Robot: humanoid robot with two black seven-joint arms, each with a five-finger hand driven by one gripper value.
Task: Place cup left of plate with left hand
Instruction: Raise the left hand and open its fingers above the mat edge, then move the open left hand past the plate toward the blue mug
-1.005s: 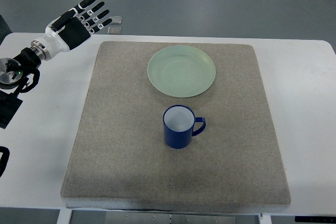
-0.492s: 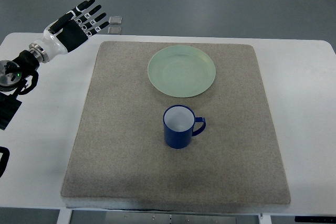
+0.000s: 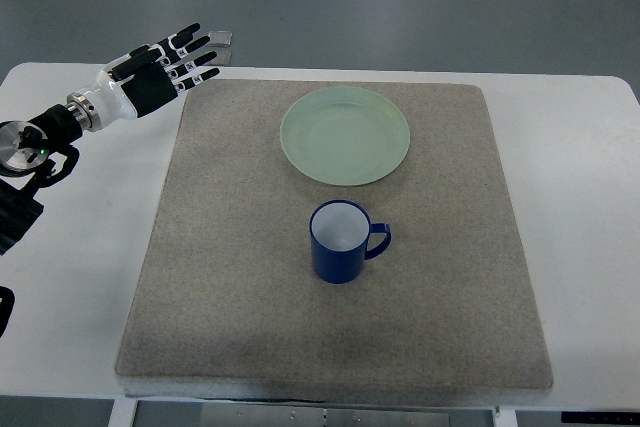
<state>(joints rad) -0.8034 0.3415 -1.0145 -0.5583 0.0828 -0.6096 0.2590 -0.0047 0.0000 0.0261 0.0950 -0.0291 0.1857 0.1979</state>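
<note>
Top view: the left hand (image 3: pixel 160 72) hovers over the far left corner of the grey felt mat (image 3: pixel 200 277), fingers extended and spread, holding nothing. The right hand is not in view. The blue mug (image 3: pixel 340 240) stands upright on the mat, just on the near side of the pale green plate (image 3: pixel 346 135), apart from it, handle pointing right.

Step in hand, as judged: approach and grasp. The hand is well apart from the mug and must travel toward the near right. Recommended procedure:

- Approach the mug from its left side, where the wall is free of the handle.
- Keep the fingers open until they surround the body, then close firmly.
- Lift clear of the mat before moving sideways.
- Pass on the near side of the plate, avoiding its rim.
- Set down on the bare mat left of the plate.
</note>
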